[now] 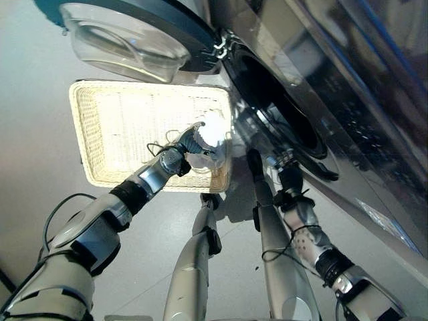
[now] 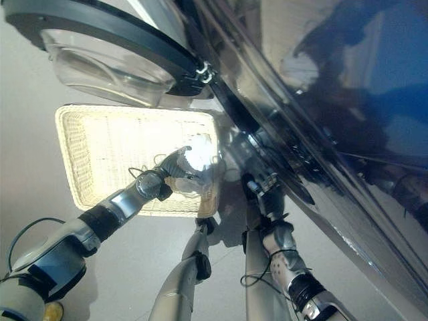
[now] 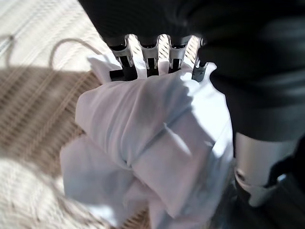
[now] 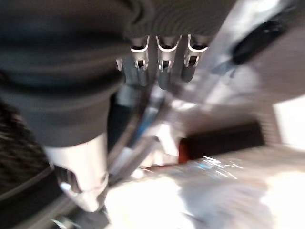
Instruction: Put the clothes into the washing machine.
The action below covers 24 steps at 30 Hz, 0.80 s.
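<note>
A bunched white cloth (image 3: 152,143) is gripped in my left hand (image 1: 189,145), whose fingers (image 3: 125,67) curl into its folds. The hand holds the cloth (image 1: 212,129) just over the right end of a pale wicker basket (image 1: 83,134) on the floor. To the right is the washing machine's dark round opening (image 1: 281,100), with its glass door (image 1: 134,40) swung wide above the basket. My right hand (image 1: 289,175) hovers by the lower rim of that opening. Its fingers (image 4: 162,62) look relaxed, and nothing is in them.
The open door overhangs the far edge of the basket. The machine's shiny front panel (image 1: 374,154) runs along the right side. Pale bare floor (image 1: 40,167) lies left of the basket.
</note>
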### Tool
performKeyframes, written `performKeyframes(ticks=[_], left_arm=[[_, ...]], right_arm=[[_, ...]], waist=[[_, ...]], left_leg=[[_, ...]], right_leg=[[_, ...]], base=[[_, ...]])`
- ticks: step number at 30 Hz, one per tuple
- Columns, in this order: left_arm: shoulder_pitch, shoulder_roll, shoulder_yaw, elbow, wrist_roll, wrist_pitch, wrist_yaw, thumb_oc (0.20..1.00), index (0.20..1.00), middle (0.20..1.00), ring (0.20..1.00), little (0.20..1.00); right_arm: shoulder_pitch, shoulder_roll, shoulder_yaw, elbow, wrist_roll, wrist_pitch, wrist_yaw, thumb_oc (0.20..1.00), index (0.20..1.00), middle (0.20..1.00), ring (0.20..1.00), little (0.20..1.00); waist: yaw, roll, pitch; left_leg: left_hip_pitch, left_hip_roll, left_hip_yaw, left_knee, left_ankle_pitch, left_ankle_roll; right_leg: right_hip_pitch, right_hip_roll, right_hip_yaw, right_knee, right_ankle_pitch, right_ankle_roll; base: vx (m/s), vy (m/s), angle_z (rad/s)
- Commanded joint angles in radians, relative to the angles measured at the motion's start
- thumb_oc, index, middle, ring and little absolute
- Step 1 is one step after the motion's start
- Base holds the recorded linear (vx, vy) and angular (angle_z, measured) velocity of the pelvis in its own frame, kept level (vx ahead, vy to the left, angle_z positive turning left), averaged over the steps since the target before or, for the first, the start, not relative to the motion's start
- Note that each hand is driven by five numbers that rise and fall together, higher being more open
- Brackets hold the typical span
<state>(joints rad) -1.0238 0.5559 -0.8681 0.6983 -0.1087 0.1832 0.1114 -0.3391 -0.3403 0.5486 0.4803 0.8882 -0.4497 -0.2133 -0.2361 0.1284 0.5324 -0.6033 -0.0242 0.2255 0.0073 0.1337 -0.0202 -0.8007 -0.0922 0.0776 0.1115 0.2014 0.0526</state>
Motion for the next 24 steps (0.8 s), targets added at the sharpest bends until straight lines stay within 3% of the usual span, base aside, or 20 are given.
performKeyframes(ticks=[1,2,3,4,7,8,10,14,15,17,18,20,21,24], left_arm=[[0.078,0.003,0.058,-0.011,0.104,-0.019,-0.030,1.000,1.000,1.000,1.000,1.000],[0.078,0.003,0.058,-0.011,0.104,-0.019,-0.030,1.000,1.000,1.000,1.000,1.000],[0.049,-0.019,0.058,0.036,0.138,-0.008,0.013,1.000,1.000,1.000,1.000,1.000],[0.022,-0.061,0.076,0.106,0.148,0.027,0.123,1.000,1.000,1.000,1.000,1.000],[0.021,-0.076,0.092,0.128,0.157,0.042,0.157,1.000,1.000,1.000,1.000,1.000],[0.014,-0.102,0.104,0.182,0.231,0.104,0.195,1.000,1.000,1.000,1.000,1.000],[0.001,-0.116,0.084,0.238,0.347,0.164,0.168,1.000,1.000,1.000,1.000,1.000],[-0.004,-0.126,0.064,0.263,0.382,0.188,0.145,1.000,1.000,1.000,1.000,1.000],[-0.008,-0.145,0.036,0.293,0.454,0.234,0.094,1.000,1.000,1.000,1.000,1.000],[-0.002,-0.161,0.013,0.311,0.516,0.254,0.049,1.000,1.000,1.000,1.000,1.000],[0.001,-0.166,0.007,0.313,0.525,0.259,0.043,0.953,0.953,0.953,0.953,0.953],[0.006,-0.176,-0.003,0.318,0.561,0.270,0.015,0.520,0.520,0.520,0.520,0.520],[0.010,-0.184,-0.017,0.319,0.606,0.281,-0.019,0.200,0.200,0.200,0.200,0.200],[0.022,-0.196,-0.045,0.328,0.729,0.305,-0.099,0.200,0.200,0.200,0.200,0.200]], right_arm=[[-0.079,-0.023,-0.136,-0.010,-0.025,-0.022,-0.002,1.000,1.000,1.000,1.000,1.000],[-0.079,-0.023,-0.136,-0.010,-0.025,-0.022,-0.002,1.000,1.000,1.000,1.000,1.000],[-0.081,-0.011,-0.137,-0.007,-0.011,-0.036,-0.008,1.000,1.000,1.000,1.000,1.000],[-0.083,0.009,-0.136,-0.005,0.016,-0.044,-0.020,1.000,1.000,1.000,1.000,1.000],[-0.080,0.018,-0.135,-0.007,0.028,-0.045,-0.018,1.000,1.000,1.000,1.000,1.000],[-0.081,0.031,-0.132,-0.007,0.046,-0.043,-0.005,1.000,1.000,1.000,1.000,1.000],[-0.085,0.042,-0.119,-0.017,0.067,-0.035,0.008,1.000,1.000,1.000,1.000,1.000],[-0.086,0.049,-0.107,-0.025,0.074,-0.033,0.006,1.000,1.000,1.000,1.000,1.000],[-0.089,0.054,-0.092,-0.028,0.086,-0.033,0.005,1.000,1.000,1.000,1.000,1.000],[-0.089,0.057,-0.083,-0.025,0.099,-0.035,0.007,1.000,1.000,1.000,1.000,1.000],[-0.089,0.057,-0.081,-0.025,0.102,-0.036,0.008,1.000,1.000,1.000,1.000,1.000],[-0.092,0.060,-0.076,-0.024,0.102,-0.038,0.006,1.000,1.000,1.000,1.000,1.000],[-0.096,0.061,-0.073,-0.023,0.105,-0.040,0.007,1.000,1.000,1.000,1.000,1.000],[-0.104,0.063,-0.066,-0.023,0.107,-0.045,0.005,1.000,1.000,1.000,1.000,1.000]], waist=[[0.011,-0.013,-0.012],[0.011,-0.013,-0.012],[0.004,-0.034,-0.012],[-0.004,-0.067,-0.012],[-0.005,-0.077,-0.012],[-0.008,-0.094,-0.012],[-0.013,-0.118,-0.012],[-0.017,-0.129,-0.012],[-0.021,-0.141,-0.012],[-0.023,-0.148,-0.012],[-0.023,-0.149,-0.012],[-0.024,-0.151,-0.012],[-0.023,-0.153,-0.012],[-0.019,-0.155,-0.012]], left_leg=[[-0.084,-0.027,0.026,0.154,-0.047,-0.029],[-0.084,-0.027,0.026,0.154,-0.047,-0.029],[-0.099,-0.024,0.030,0.166,-0.053,-0.026],[-0.125,-0.019,0.032,0.178,-0.058,-0.023],[-0.133,-0.018,0.031,0.181,-0.060,-0.021],[-0.155,-0.016,0.027,0.196,-0.065,-0.021],[-0.177,-0.013,0.018,0.219,-0.075,-0.020],[-0.187,-0.010,0.017,0.226,-0.080,-0.020],[-0.200,-0.008,0.016,0.231,-0.084,-0.020],[-0.201,-0.007,0.016,0.225,-0.083,-0.021],[-0.202,-0.007,0.016,0.224,-0.083,-0.021],[-0.202,-0.006,0.017,0.220,-0.081,-0.023],[-0.202,-0.007,0.016,0.214,-0.079,-0.024],[-0.203,-0.009,0.011,0.207,-0.075,-0.028]], right_leg=[[0.027,0.071,-0.062,0.048,-0.085,0.011],[0.027,0.071,-0.062,0.048,-0.085,0.011],[0.015,0.073,-0.059,0.047,-0.076,0.016],[-0.005,0.080,-0.056,0.046,-0.066,0.020],[-0.011,0.083,-0.056,0.046,-0.065,0.021],[-0.031,0.087,-0.055,0.051,-0.064,0.023],[-0.050,0.088,-0.055,0.057,-0.063,0.026],[-0.061,0.087,-0.056,0.057,-0.061,0.028],[-0.076,0.089,-0.054,0.058,-0.060,0.030],[-0.078,0.091,-0.053,0.054,-0.058,0.031],[-0.079,0.091,-0.052,0.053,-0.057,0.032],[-0.080,0.092,-0.053,0.050,-0.056,0.032],[-0.080,0.094,-0.053,0.046,-0.054,0.033],[-0.078,0.093,-0.057,0.041,-0.053,0.034]], base=[[0.00,0.000,0.00],[0.00,0.000,0.00],[0.02,-0.084,0.01],[0.02,-0.084,0.01],[0.01,-0.053,-0.06],[0.02,-0.105,-0.05],[0.01,-0.075,0.08],[0.01,-0.012,-0.01],[0.02,-0.011,-0.07],[0.02,-0.006,-0.04],[0.00,0.000,0.00],[0.01,0.000,-0.02],[0.02,-0.001,-0.05],[0.01,-0.001,-0.01]])
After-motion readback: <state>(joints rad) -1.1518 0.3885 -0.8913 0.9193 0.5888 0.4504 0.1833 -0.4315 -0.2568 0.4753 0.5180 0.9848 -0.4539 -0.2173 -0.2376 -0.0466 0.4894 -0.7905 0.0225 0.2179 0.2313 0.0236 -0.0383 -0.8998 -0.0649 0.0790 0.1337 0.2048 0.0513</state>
